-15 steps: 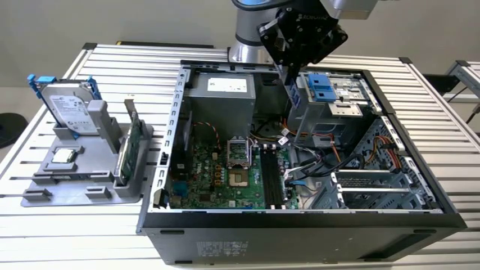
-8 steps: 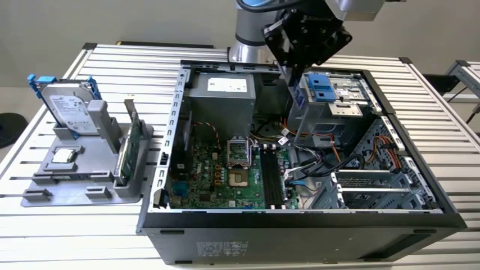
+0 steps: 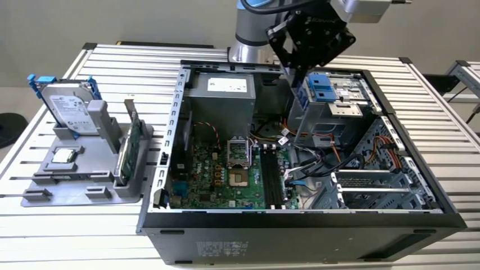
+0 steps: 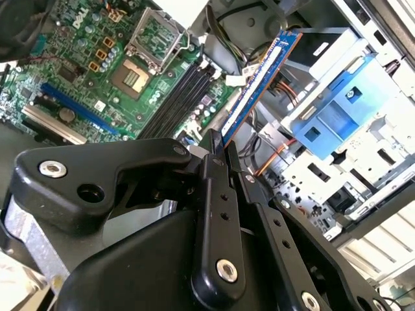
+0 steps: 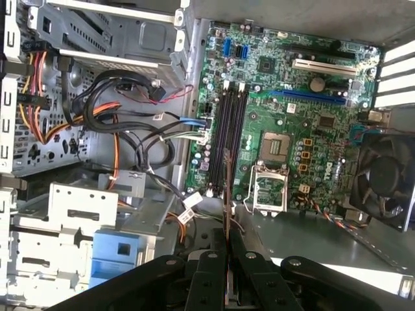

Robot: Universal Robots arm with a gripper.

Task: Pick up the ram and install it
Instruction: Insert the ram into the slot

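Note:
My gripper [image 3: 302,66] hangs over the open computer case [image 3: 161,185], above its rear half. Its fingers are shut on the ram [image 4: 259,84], a long blue stick with a white sticker that juts out from the fingertips [image 4: 214,146]. In the first wrist view the ram [image 5: 227,188] shows edge-on, in line with the black memory slots [image 5: 227,129] on the green motherboard [image 5: 305,110]. The stick is still well above the slots [image 3: 270,180], and no stick sits in them.
A grey holder [image 3: 82,185] on the exterior view's left carries a silver hard drive [image 3: 71,109] and a green card [image 3: 134,146]. Inside the case are loose cables [image 3: 315,163], a blue drive caddy [image 3: 321,87], the power supply [image 3: 221,98] and a fan [image 5: 386,178].

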